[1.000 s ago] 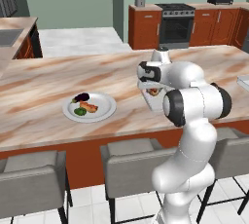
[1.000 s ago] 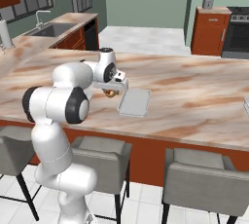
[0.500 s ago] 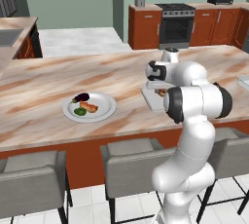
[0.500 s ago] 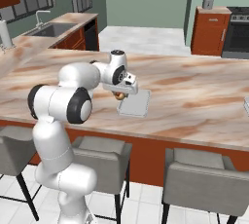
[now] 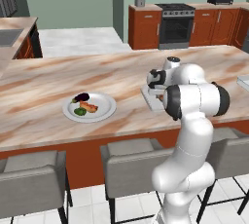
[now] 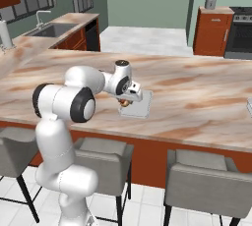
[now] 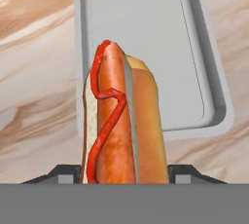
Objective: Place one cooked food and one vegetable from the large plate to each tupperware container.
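Observation:
My gripper (image 7: 124,174) is shut on a hot dog (image 7: 121,121), a sausage in a bun with a red ketchup squiggle. It hangs low over the near end of a pale grey tupperware container (image 7: 146,33), whose floor is bare. In the right base view, the gripper (image 6: 125,103) holds the hot dog (image 6: 126,103) at the left edge of that container (image 6: 140,103). The large plate (image 5: 109,105) lies to the left on the counter and carries a dark purple vegetable (image 5: 81,97), an orange food (image 5: 89,106) and a green vegetable (image 5: 80,112).
A second tupperware container (image 5: 243,82) sits at the counter's far right edge. Grey stools (image 5: 131,162) stand along the counter's near side. A sink (image 6: 54,29) is in the far left counter, and a stove (image 5: 175,23) stands at the back wall.
The hand has carried the hot dog to the right and downward, from beside the container to low over its near end. The plate and containers have not moved.

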Controlling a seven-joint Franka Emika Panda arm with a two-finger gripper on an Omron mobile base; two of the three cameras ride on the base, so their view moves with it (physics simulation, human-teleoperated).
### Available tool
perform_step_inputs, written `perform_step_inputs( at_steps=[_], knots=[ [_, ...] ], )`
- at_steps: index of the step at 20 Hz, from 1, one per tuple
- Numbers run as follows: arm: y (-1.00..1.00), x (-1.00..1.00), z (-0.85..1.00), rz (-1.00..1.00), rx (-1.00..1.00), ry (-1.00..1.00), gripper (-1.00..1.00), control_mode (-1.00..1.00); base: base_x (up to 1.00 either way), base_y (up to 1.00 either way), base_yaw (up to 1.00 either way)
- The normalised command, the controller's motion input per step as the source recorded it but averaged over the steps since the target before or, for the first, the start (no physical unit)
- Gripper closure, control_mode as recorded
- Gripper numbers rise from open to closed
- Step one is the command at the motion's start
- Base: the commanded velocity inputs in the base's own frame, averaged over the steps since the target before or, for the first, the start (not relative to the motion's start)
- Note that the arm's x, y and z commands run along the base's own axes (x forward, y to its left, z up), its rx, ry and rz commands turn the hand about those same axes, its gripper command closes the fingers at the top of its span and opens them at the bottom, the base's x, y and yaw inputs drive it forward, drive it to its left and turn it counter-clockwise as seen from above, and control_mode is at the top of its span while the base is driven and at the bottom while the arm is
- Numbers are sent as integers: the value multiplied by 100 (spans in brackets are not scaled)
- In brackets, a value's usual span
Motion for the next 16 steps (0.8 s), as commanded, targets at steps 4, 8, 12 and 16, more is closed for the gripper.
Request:
perform_step_inputs(
  at_steps=[4,8,12,16],
  knots=[
    [-2,34,-16,0,0,0,100,-100,0,0,0],
    [0,32,-16,0,1,0,100,-100,0,0,0],
    [-2,32,-22,0,3,0,100,-100,0,0,0],
    [-3,30,-33,1,6,0,100,-100,0,0,0]
  ],
)
